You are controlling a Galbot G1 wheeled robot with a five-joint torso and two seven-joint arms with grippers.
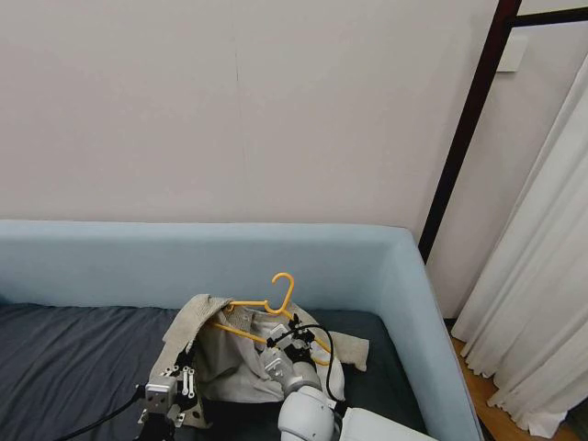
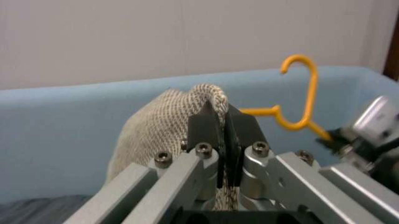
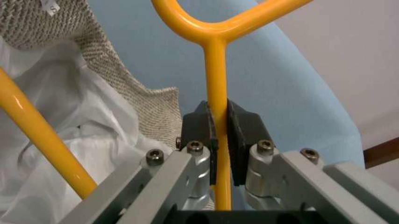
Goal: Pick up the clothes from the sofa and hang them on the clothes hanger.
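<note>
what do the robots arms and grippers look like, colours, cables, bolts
Left gripper and right gripper match: silver-grey metal link bars joined by hex-socket bolts, ending in black fingers with ribbed inner faces. The right arm has a smooth white rounded shell, with a black cable looping by its wrist. A second black cable trails from the left wrist.

A plain pale wall (image 1: pixel 230 110) fills the background, marked by one faint vertical seam. To the right a dark slim post (image 1: pixel 465 129) runs down at a slant from the top edge, with a dark bar branching off sideways near its top. Just beside the post – on the far side of it – a small white plate (image 1: pixel 512 53) sits on the wall. A white curtain (image 1: pixel 542 303) hangs in long folds at the right edge, its hem reaching a strip of wooden floor (image 1: pixel 482 404) – warm brown.
</note>
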